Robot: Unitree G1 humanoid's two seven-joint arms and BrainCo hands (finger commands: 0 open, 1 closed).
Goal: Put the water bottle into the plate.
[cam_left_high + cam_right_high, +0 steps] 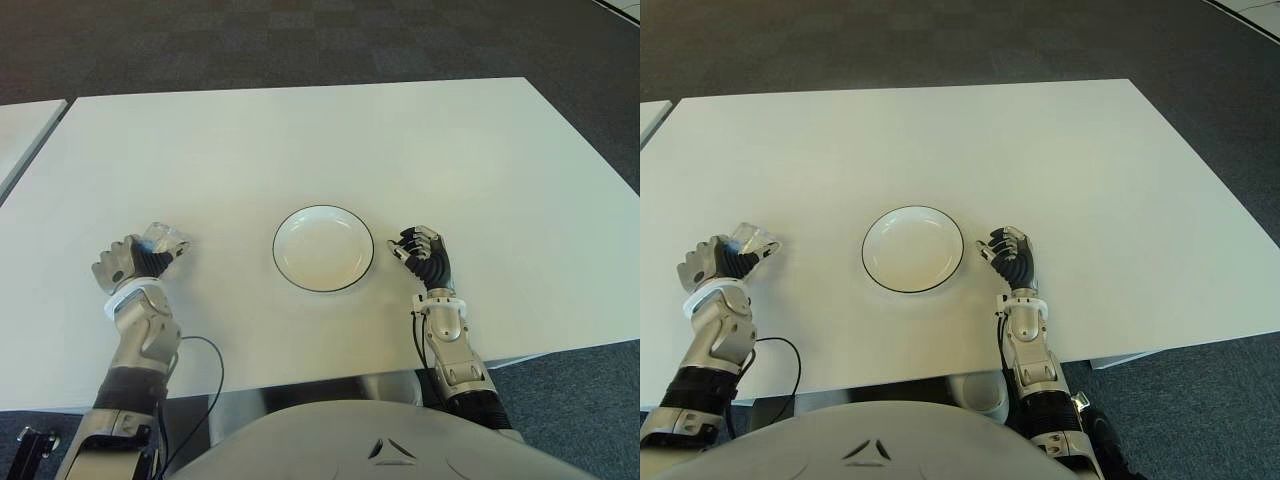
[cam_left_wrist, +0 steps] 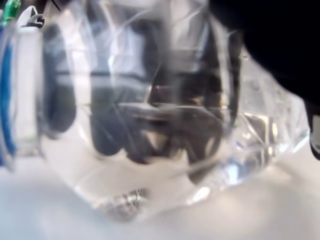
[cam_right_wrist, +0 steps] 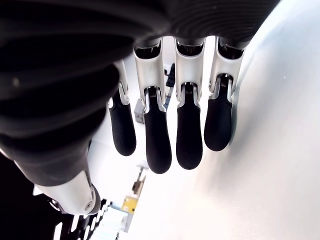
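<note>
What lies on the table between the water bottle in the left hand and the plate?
Nothing: in both eye views, only bare table separates the water bottle, held by the left hand, from the plate.

right hand (image 3: 170, 115), silver-and-black, multi-fingered, seen from close behind | 4 black rubber-tipped fingers (image 3: 189, 135) hang side by side, loosely bent, nothing between them | thumb's silver knuckle beside the outermost finger | smooth white table surface (image 3: 270, 165) beyond the fingertips | small blurred yellow-and-white object past the fingertips, cannot identify
</note>
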